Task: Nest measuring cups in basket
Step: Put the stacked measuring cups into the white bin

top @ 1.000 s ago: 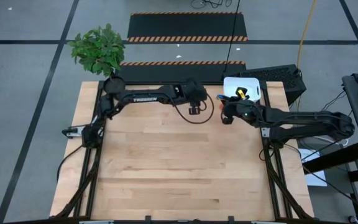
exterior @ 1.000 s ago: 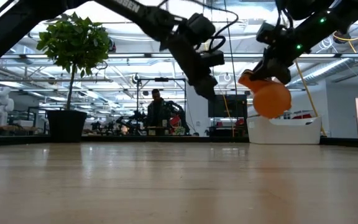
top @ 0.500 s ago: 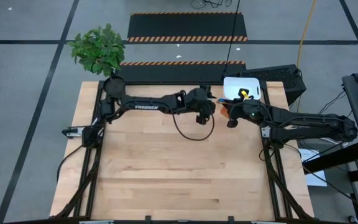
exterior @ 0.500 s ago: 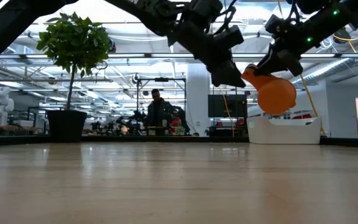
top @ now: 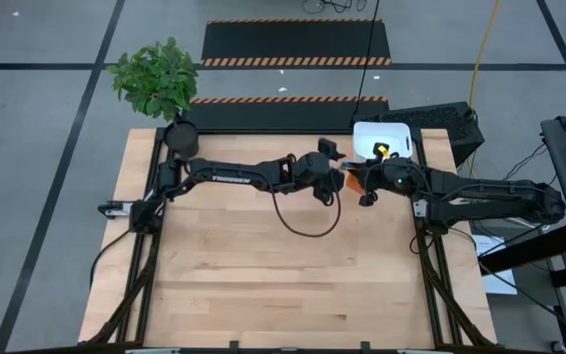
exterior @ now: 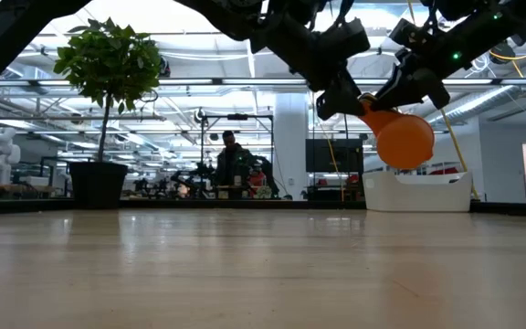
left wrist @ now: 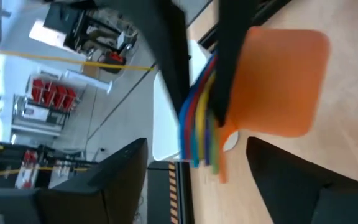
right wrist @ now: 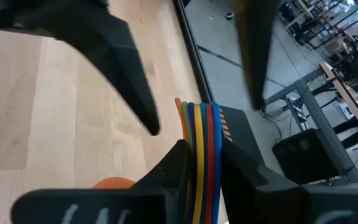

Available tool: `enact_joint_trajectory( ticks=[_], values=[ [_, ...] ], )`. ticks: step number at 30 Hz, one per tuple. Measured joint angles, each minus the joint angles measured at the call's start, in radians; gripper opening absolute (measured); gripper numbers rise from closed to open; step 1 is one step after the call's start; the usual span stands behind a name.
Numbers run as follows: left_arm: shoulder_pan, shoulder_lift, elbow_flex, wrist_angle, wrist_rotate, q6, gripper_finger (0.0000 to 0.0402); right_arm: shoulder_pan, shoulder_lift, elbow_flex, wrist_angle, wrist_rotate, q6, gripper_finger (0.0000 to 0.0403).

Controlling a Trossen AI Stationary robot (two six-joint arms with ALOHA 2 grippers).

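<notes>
Bright orange measuring cup (exterior: pixel 404 139) against the white basket (exterior: pixel 418 193), pale wood table (top: pixel 283 265) below, green plant (top: pixel 155 77) in a dark pot (exterior: pixel 97 185), orange-and-black striped mats (top: pixel 296 61) behind.

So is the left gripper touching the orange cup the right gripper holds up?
Cannot tell. In the low view the left gripper overlaps the orange cup's handle, with no plain contact or gap; its fingers are open.
</notes>
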Motion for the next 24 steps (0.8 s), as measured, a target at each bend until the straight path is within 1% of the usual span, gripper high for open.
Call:
enact_joint_trajectory(
  ticks=[6,8,11,15,19,24],
  values=[
    [-0.015,-0.002,0.0,0.0,0.002,0.037,0.023,0.001,0.0,0.0,0.0,-0.023,0.0,0.0049],
    [-0.015,-0.002,0.0,0.001,0.003,0.028,0.0217,0.001,0.0,0.0,0.0,-0.025,-0.001,0.0049],
    [-0.014,-0.002,0.0,0.003,0.004,0.005,0.0195,0.0,0.0,0.0,0.0,-0.068,-0.012,0.0049],
    [-0.011,-0.002,0.0,-0.003,0.008,-0.021,0.0172,0.0,0.0,0.0,0.001,-0.087,-0.014,0.0049],
    [-0.01,-0.002,0.0,-0.012,0.028,-0.04,0.0165,0.0,0.0,0.0,-0.001,-0.092,-0.015,0.0049],
    [-0.002,-0.002,0.0,-0.012,0.043,-0.075,0.0183,0.0,0.0,0.0,-0.002,-0.092,-0.015,0.0049]
  ],
)
